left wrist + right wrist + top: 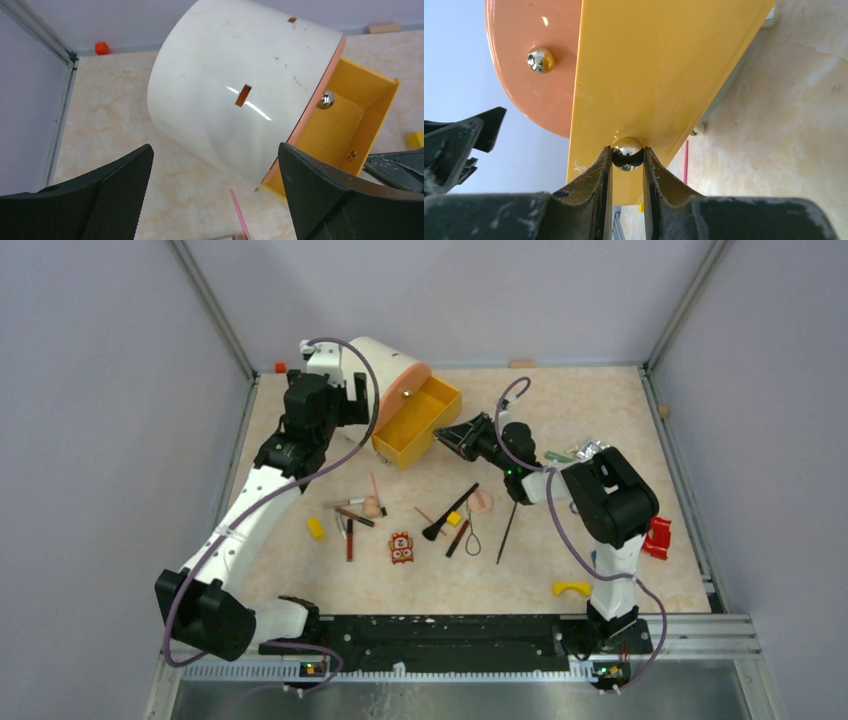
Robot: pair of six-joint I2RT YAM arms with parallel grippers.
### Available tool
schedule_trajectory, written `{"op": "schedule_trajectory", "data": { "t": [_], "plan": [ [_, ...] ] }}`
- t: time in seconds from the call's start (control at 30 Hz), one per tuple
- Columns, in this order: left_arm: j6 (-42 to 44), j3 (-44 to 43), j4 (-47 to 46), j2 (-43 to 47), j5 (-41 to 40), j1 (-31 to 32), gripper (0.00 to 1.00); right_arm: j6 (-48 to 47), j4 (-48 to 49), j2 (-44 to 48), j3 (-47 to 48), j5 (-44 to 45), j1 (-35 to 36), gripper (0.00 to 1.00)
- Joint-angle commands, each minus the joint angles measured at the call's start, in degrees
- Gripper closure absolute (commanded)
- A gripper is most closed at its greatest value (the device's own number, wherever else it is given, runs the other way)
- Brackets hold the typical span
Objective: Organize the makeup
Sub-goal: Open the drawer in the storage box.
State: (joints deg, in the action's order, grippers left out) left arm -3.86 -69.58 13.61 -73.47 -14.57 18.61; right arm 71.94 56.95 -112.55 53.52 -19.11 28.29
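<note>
White drum cabinet (385, 365) on its side back-left, yellow drawer (415, 425) out toward R arm. L gripper (215, 150) spread wide by drum; R gripper (627, 165) pinches drawer knob (627, 152). Loose mid-table: black brush (450, 512) diagonal, bristles near-left; red pencil (349, 540) runs near-far.

All the makeup lies loose and flat, on the arm-base side of the right gripper (445, 434). Almost straight toward the bases from it, a black-handled brush (450, 512) slants, bristles at its nearer end. A small peach round puff (481, 502) sits just right of it, with a thin black stick (507, 532) beyond. A black wire-loop tool (471, 538) and a dark red pencil (458, 538) lie side by side. Farther to the gripper's left cluster a brush with a round peach head (371, 507), a thin pink stick (375, 485), a brown stick (354, 516) and a red pencil (349, 539), some possibly touching.
</note>
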Motion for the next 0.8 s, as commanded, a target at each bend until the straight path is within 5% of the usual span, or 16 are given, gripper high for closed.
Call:
{"op": "schedule_trajectory", "data": {
  "t": [0.0, 0.23, 0.77],
  "plan": [
    [2.7, -2.0, -4.8, -0.7, 1.6, 2.2, 0.01, -1.8, 1.9, 3.4, -0.1, -1.2, -0.3, 0.97],
    [9.8, -4.8, -6.7, -7.0, -6.3, 8.6, 0.01, -1.9, 1.8, 3.4, -0.1, -1.5, -0.4, 0.97],
    [10.8, -7.6, -6.8, -16.0, -18.7, 8.4, 0.03, -0.9, 4.7, 3.7, -2.5, -2.5, -0.7, 0.97]
  ]
}}
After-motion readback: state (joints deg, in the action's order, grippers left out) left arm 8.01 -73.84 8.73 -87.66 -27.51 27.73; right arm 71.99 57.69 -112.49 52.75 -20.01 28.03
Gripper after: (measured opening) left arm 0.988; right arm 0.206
